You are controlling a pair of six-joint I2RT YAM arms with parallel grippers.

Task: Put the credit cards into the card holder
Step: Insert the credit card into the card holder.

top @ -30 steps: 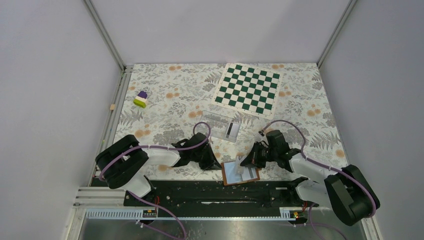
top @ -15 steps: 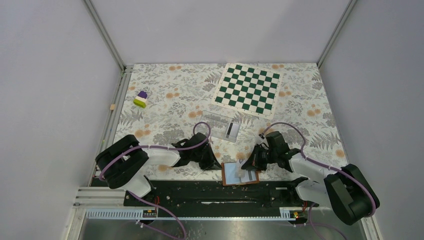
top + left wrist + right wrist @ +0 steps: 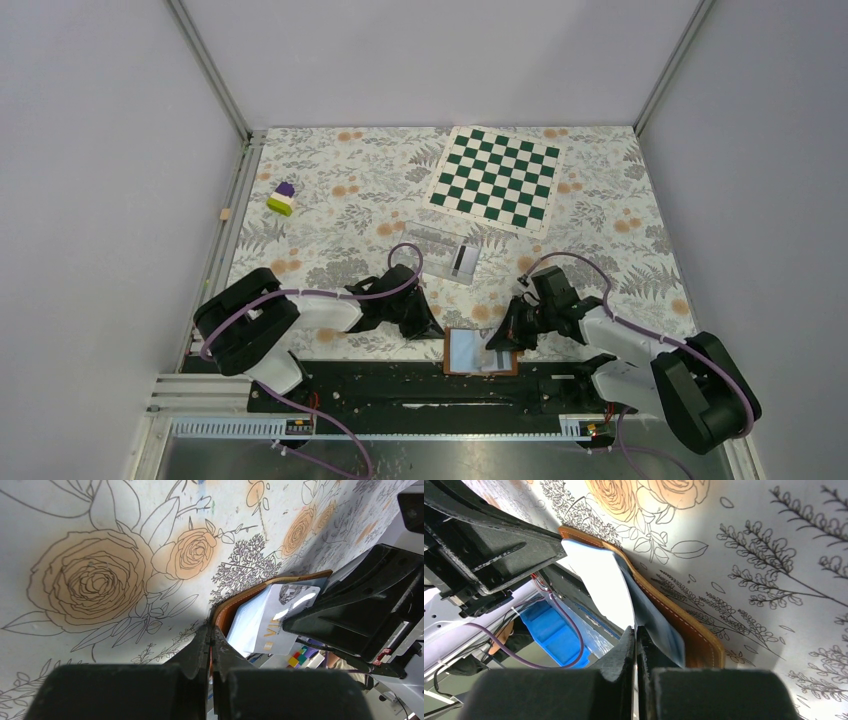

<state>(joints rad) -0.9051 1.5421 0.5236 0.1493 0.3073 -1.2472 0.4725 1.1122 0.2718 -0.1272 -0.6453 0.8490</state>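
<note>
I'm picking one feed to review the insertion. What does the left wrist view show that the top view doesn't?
Only the left wrist view: gold lettering on the credit card, and the left hand shut, its tips at the brown edge of the card holder. Only the top view: the chessboard, the purple-and-green block, the clear case and both whole arms. Both: the card over the open holder, the right hand beside it, and the floral cloth.

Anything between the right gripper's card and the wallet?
Nothing visible. The card is right over the open wallet. The left gripper pinches the wallet's left edge, clear of the card's path.
</note>
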